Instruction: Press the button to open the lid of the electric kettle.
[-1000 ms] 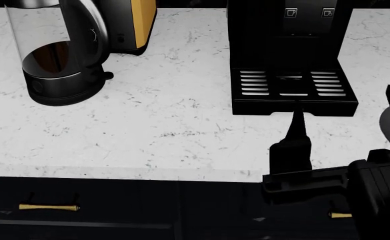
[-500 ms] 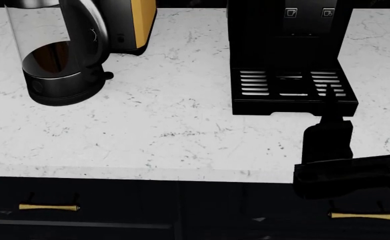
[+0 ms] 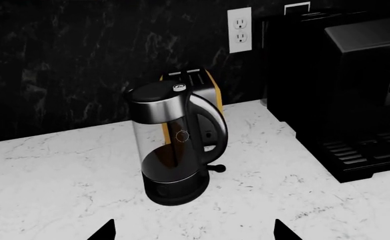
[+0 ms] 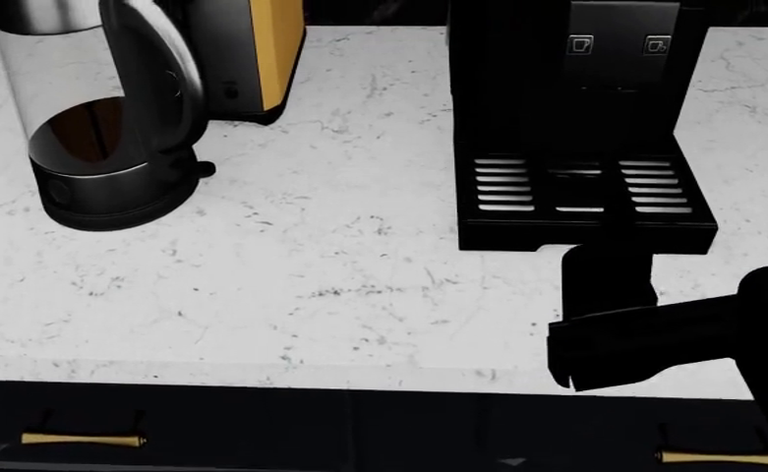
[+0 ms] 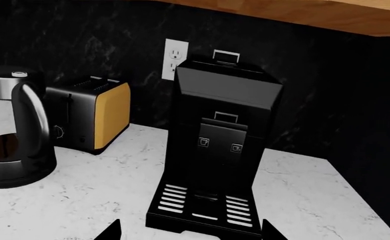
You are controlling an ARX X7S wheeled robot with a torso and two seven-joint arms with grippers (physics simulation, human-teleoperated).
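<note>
The electric kettle [image 3: 175, 150] stands upright on the white marble counter, a clear-glass jug with a black base and a curved black handle. Its lid [image 3: 153, 93] is down, with the small white button [image 3: 179, 88] at the handle end. My left gripper [image 3: 193, 235] is open and empty, well short of the kettle and lower than its top. The kettle also shows in the right wrist view [image 5: 11, 135], button [image 5: 19, 74] on top, and in the head view [image 4: 101, 128] with its top cut off. My right gripper [image 5: 191, 235] is open and empty in front of the coffee machine.
A black coffee machine [image 4: 574, 118] stands at the right, also in the right wrist view [image 5: 224, 145]. A black-and-orange toaster [image 3: 204, 95] sits right behind the kettle. My right arm [image 4: 659, 334] hangs over the counter's front edge. A wall outlet [image 3: 239, 30] is behind.
The head view has shifted, so the counter and appliances sit lower in the frame. My right arm swung right, then back left, and is now higher, before the coffee machine's tray.
</note>
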